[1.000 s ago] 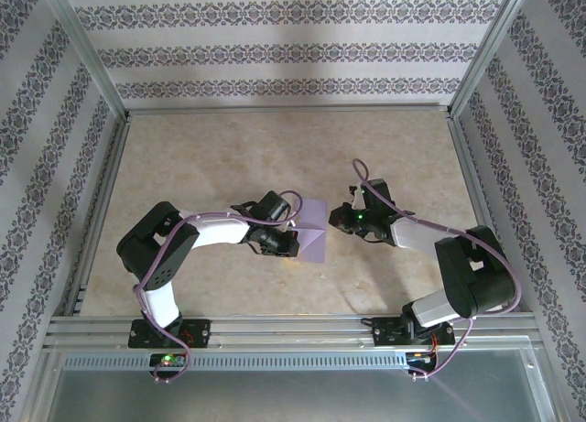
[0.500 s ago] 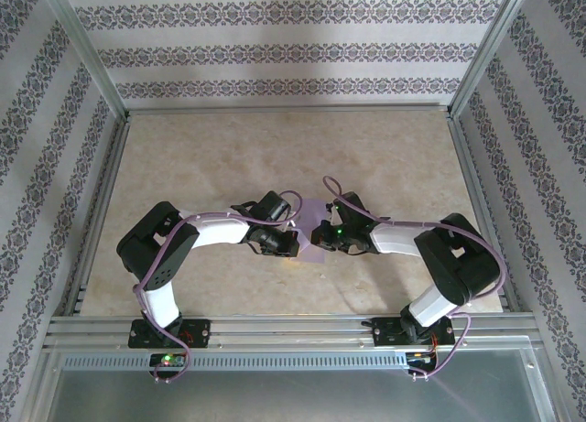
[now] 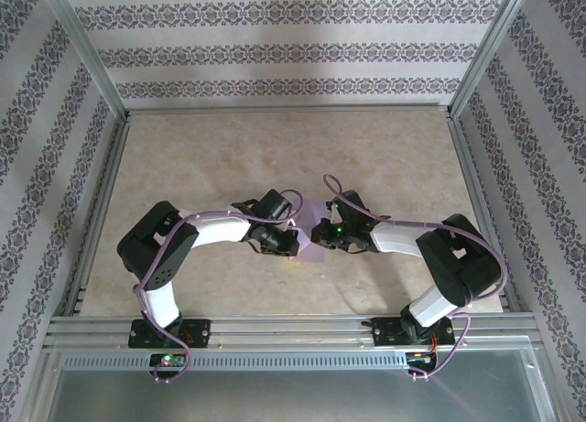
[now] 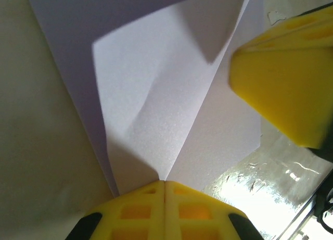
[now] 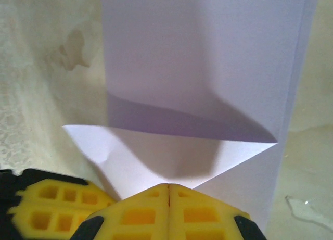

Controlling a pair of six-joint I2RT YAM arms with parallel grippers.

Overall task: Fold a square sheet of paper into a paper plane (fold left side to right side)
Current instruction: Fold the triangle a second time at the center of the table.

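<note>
— Square sheet of paper (image 3: 315, 252), lavender and partly folded, lies on the table (image 3: 229, 156) near its middle, between the two arms. How do the pincers stand?
— Left gripper (image 4: 164, 184): jaws fully closed, tips meeting the point of a lifted triangular flap (image 4: 156, 110) from the sheet's left side. Right gripper (image 5: 169, 187): jaws likewise closed, tips touching the apex of a lifted fold from the right side. Whether either nips a layer cannot be told; both read as pressing.
— And the step in hand?
— Judged: setting the crease of the flap. One closed tip should pin the flap's point while the other slides along the fold line. Pressure should be light, so the thin sheet neither skids nor wrinkles, and the edges should be aligned before pressure is added.
— Relative position?
— Sheet lies directly under and ahead of both tips, which stand close together over it.
</note>
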